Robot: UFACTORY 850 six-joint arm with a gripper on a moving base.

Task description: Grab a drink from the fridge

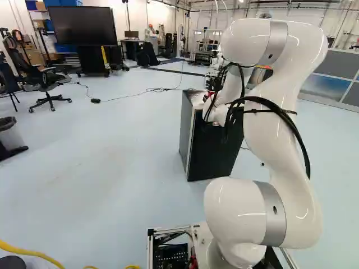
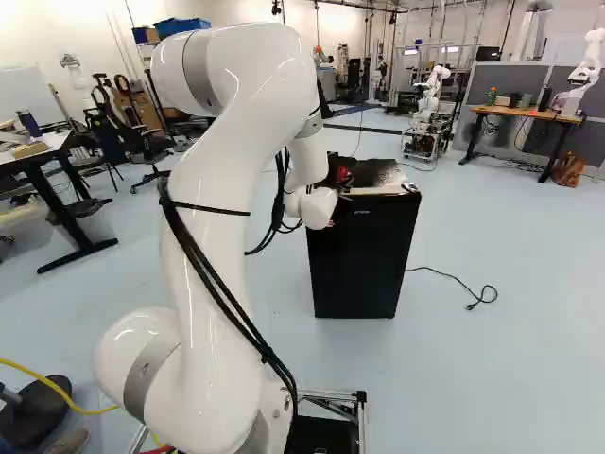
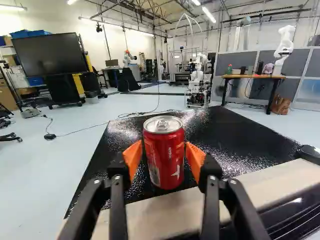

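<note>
In the left base view, the arm (image 1: 275,129) is covering part of the fridge (image 1: 212,159), and we are seeing nothing of its inside. Atop the fridge, the jaws (image 1: 213,84) are looking too small for us to read in either base view; the far side of the can (image 3: 163,157) is hiding from us. At the fridge's top edge, a round black thing (image 3: 310,153) is running out of the wrist view. Beyond the fridge, we are failing to identify the small things on a desk (image 2: 529,114).
</note>
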